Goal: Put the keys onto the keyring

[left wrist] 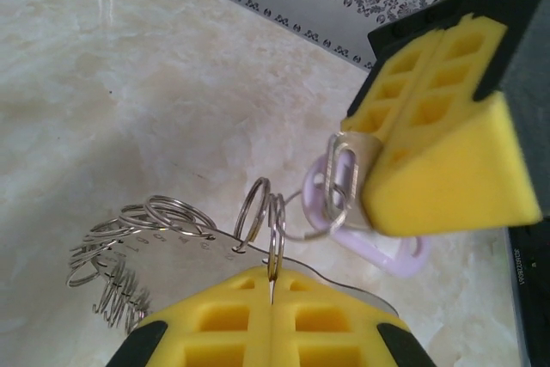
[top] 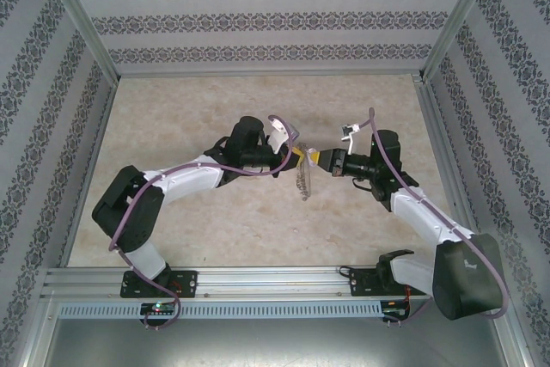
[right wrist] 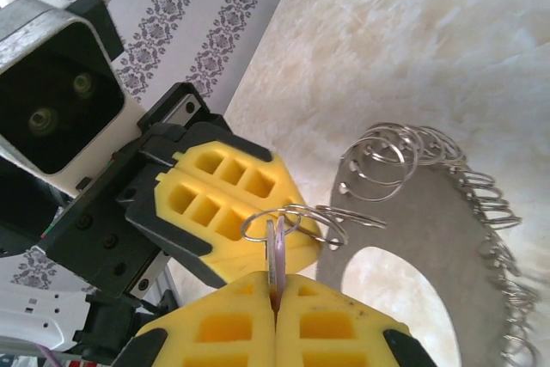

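The keyring (top: 301, 181) hangs between my two grippers above the table's middle. It is a flat grey hoop (left wrist: 172, 251) fringed with small silvery split rings (left wrist: 163, 212). My left gripper (left wrist: 272, 285) is shut on one small ring at the hoop's rim, with the hoop's edge lying against its yellow pads. My right gripper (right wrist: 275, 294) is shut on the key with its pale lilac tag (right wrist: 275, 251). In the left wrist view the key (left wrist: 348, 169) and tag (left wrist: 382, 255) stick out of the right gripper's pads (left wrist: 438, 143), threaded by a thin ring. The grippers (top: 288, 161) (top: 320, 159) nearly touch.
The pale marbled tabletop (top: 258, 109) lies under both arms. Patterned walls with metal posts (top: 77, 15) close in the back and sides, and an aluminium rail (top: 258, 281) runs along the near edge. The left gripper's yellow pads (right wrist: 223, 199) sit close against the right gripper's tips.
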Tool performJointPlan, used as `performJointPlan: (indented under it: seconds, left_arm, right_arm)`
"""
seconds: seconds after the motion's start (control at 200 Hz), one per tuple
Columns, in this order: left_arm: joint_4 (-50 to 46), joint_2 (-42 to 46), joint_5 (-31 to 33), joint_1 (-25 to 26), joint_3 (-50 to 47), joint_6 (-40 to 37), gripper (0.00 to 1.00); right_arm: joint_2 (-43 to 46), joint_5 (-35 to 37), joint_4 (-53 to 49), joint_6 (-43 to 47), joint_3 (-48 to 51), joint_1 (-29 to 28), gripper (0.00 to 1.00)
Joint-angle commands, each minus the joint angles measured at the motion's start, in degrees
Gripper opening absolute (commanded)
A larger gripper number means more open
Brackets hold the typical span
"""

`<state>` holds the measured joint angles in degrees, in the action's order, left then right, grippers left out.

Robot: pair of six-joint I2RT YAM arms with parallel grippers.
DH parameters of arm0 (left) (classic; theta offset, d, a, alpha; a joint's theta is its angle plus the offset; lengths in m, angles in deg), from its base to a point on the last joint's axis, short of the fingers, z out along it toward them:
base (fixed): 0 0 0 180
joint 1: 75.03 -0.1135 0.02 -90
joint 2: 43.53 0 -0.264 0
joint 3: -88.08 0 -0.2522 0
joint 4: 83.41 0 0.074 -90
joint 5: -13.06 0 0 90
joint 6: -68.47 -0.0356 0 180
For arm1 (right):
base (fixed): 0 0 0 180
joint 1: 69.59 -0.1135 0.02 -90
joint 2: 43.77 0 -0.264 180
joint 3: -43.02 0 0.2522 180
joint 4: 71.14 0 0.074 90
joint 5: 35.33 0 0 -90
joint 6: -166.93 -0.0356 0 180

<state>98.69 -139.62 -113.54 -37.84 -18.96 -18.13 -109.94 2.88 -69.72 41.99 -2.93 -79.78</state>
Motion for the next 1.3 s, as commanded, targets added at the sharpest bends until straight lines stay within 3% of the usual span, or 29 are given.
performJointPlan:
  seconds: [0.0,0.51,0.58,0.754,1.294]
  left_arm:
    - [-2.9,2.9,-0.7,0.4,1.2,-3.0,0.00]
    - [-5.1,4.9,-1.0,0.2,2.0,-4.0,0.00]
    - [-5.7,4.4,-1.0,0.2,2.1,-4.0,0.16]
    - [-4.6,3.9,-0.5,0.2,1.4,-3.6,0.39]
    - [-1.4,6.5,-2.8,0.1,-0.7,-6.1,0.47]
  right_arm:
    - [1.9,1.3,1.3,0.6,-0.3,1.6,0.00]
    - [2.2,2.3,1.4,-0.4,2.6,3.2,0.00]
    - [2.3,1.9,1.1,-0.6,2.0,3.2,0.00]
    - [2.4,0.5,0.3,-1.6,0.1,3.2,0.00]
    - [3.8,-4.4,-2.9,-8.7,-7.8,2.8,0.00]
